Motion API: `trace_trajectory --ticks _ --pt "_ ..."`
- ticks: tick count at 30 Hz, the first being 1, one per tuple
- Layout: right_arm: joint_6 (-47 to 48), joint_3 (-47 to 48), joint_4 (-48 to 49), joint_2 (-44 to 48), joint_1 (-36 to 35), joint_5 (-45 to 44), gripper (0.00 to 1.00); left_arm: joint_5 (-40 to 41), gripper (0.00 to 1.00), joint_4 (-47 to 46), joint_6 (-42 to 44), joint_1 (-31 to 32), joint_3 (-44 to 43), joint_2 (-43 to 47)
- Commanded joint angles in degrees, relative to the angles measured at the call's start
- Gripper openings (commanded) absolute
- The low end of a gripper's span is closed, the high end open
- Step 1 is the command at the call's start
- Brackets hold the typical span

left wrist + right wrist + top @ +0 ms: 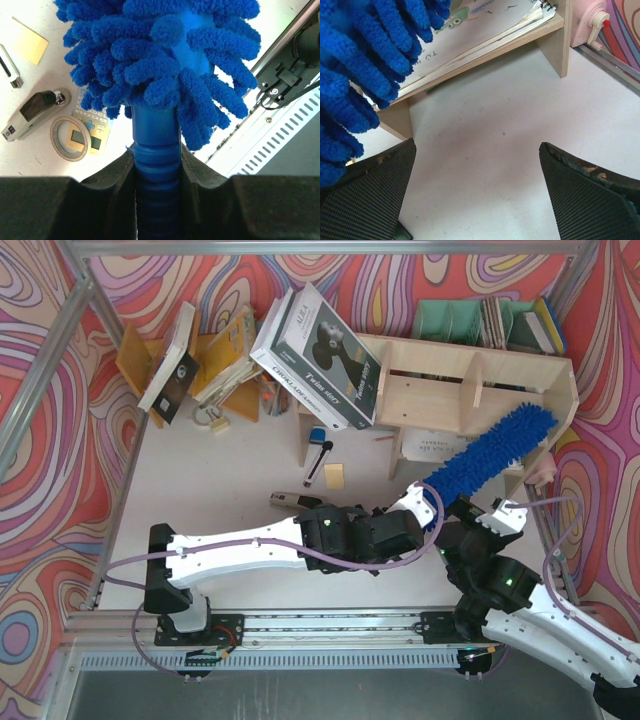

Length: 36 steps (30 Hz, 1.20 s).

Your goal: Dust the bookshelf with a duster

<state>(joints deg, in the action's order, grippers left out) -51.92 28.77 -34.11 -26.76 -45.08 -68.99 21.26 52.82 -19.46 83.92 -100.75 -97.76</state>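
Swirl-patterned multicolored walls [60, 490] surround a white tabletop [230, 480].

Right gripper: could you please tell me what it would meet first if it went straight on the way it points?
Most likely the bookshelf: the open right gripper points nearly level toward it with nothing between. The duster lies left of that line. Depth is uncertain.
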Motion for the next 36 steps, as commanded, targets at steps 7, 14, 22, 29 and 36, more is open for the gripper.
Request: trace_trajectory --ticks 7,14,22,29,36 --pt "-1.1 0.6 -0.8 -0.7 0.2 -2.0 0.99 5.2 0.0 -0.4 -7.6 1.2 -1.8 -0.9" --pt "-1.2 0.5 -0.8 -0.3 0.2 -1.9 0.99 11.5 0.0 -0.4 -9.7 1.1 -4.5 -2.7" --pt "-1.6 0.6 -1.3 0.2 0.2 -1.9 0.99 15.6 0.0 -0.8 -7.9 -0.2 -10.1 -4.8" --pt "-1.7 0.5 -1.3 0.6 0.2 -1.9 0.99 11.1 0.0 0.1 -9.1 -0.4 -9.3 -7.1" --pt "-1.7 0.5 -1.3 0.4 0.2 -1.8 0.99 7.2 0.0 1.9 -10.0 -0.7 -8.1 -9.5"
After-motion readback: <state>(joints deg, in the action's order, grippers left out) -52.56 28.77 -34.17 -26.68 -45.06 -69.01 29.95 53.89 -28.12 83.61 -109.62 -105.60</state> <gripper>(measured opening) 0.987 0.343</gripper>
